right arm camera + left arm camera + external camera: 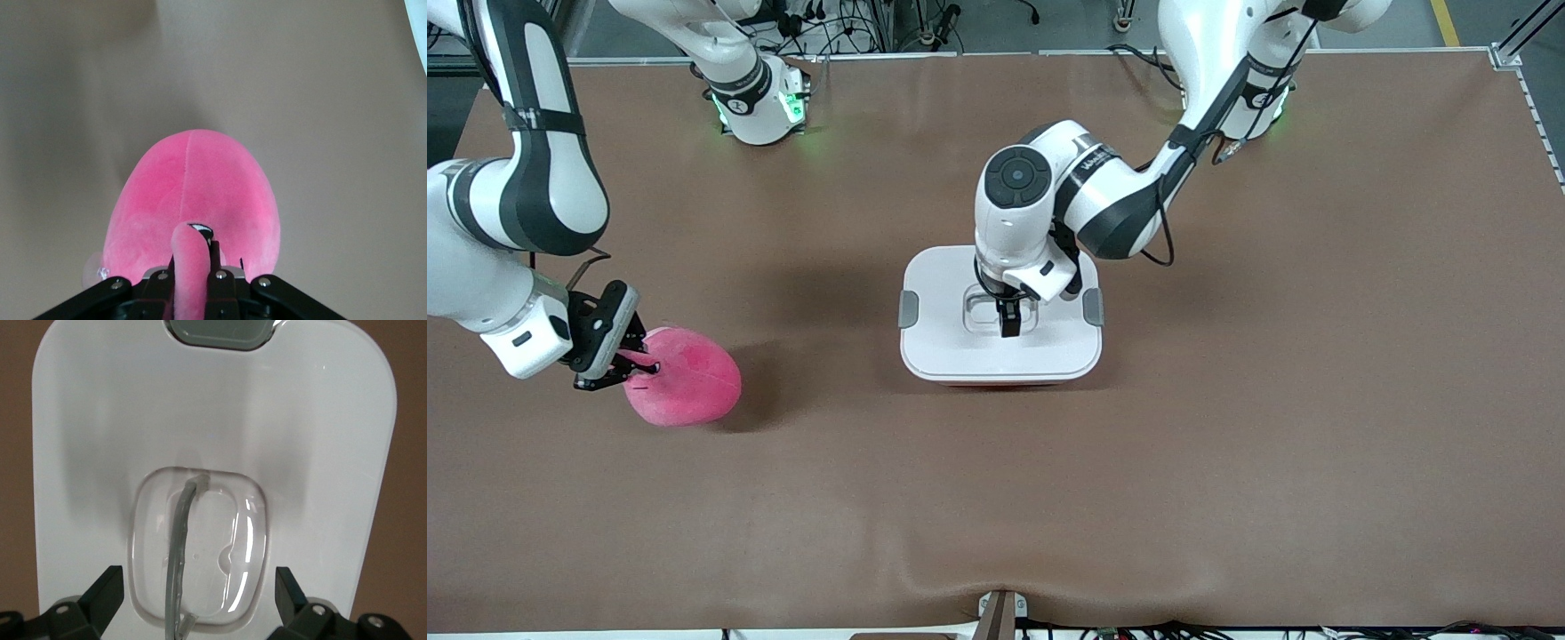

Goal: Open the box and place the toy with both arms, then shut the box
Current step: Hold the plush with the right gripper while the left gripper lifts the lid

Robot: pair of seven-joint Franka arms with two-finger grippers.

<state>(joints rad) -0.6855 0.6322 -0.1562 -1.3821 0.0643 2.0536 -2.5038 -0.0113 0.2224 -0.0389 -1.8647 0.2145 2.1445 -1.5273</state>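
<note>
Box [1000, 342] sits mid-table, lid [951, 302] on and both clips [908, 308] down; the toy [685, 378] hangs in the air well apart, toward the right arm's end of the table. Your left gripper [1009, 324] hangs over the lid's handle; your right gripper [627, 366] is at the toy.

Left wrist view: fingers [107, 590] spread wide, straddling the clear handle [183, 553], holding nothing. I'd centre on the arch before you close.

Right wrist view: jaws pinched on a plush stalk of the toy [200, 200]. A thin hold, so move slowly and wait until the lid comes off.
</note>
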